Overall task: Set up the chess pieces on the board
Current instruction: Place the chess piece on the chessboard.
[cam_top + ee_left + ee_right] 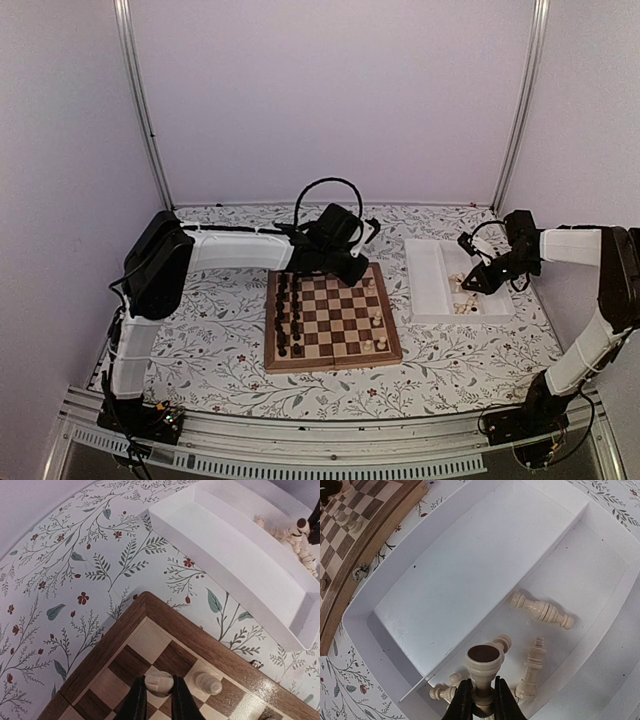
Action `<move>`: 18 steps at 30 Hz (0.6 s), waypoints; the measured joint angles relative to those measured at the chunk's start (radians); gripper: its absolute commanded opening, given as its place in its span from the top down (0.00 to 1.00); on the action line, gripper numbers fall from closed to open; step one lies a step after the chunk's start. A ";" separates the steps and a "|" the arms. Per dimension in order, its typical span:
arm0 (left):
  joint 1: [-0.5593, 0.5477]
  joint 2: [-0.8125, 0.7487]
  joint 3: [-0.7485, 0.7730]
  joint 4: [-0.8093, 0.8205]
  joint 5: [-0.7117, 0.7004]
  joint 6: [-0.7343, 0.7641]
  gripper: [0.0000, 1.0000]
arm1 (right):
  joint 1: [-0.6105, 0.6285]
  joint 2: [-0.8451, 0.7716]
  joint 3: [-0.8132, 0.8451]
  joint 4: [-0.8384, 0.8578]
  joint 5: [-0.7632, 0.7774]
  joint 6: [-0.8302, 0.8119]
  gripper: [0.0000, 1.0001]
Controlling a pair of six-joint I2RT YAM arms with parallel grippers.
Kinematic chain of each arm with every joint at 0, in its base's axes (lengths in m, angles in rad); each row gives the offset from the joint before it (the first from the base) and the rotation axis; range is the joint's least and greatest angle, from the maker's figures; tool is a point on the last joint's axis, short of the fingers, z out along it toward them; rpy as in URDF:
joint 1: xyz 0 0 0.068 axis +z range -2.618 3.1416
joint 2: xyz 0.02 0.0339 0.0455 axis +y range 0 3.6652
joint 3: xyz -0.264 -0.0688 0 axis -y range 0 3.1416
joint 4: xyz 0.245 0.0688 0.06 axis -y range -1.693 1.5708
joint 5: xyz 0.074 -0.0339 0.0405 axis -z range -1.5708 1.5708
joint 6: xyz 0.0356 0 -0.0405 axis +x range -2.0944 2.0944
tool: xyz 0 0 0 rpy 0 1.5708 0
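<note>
Left jaws clamp piece point(159, 682); right jaws, inverted piece point(483, 664)

Board point(100, 655) largely beyond frame edge

left arm point(225, 248): rises from lower left, elbow high at left, forearm runs right to frame centre
left gripper point(347, 264): pointing down, fingers pinched on cream piece point(159, 682)
right arm point(590, 340): rises from lower right, bends left at right edge
right gripper point(474, 281): pointing down, fingers pinched on second cream piece point(483, 661)
</note>
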 measured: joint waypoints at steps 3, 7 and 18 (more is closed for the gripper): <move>0.003 0.003 0.000 0.002 0.008 0.000 0.96 | 0.000 0.006 0.000 0.000 0.000 0.000 0.95; 0.004 0.026 0.006 0.010 0.035 0.001 0.96 | 0.000 0.012 0.000 0.000 0.000 0.000 0.95; 0.005 0.078 0.037 0.010 0.080 0.001 0.95 | 0.000 0.013 0.000 0.000 -0.002 0.000 0.95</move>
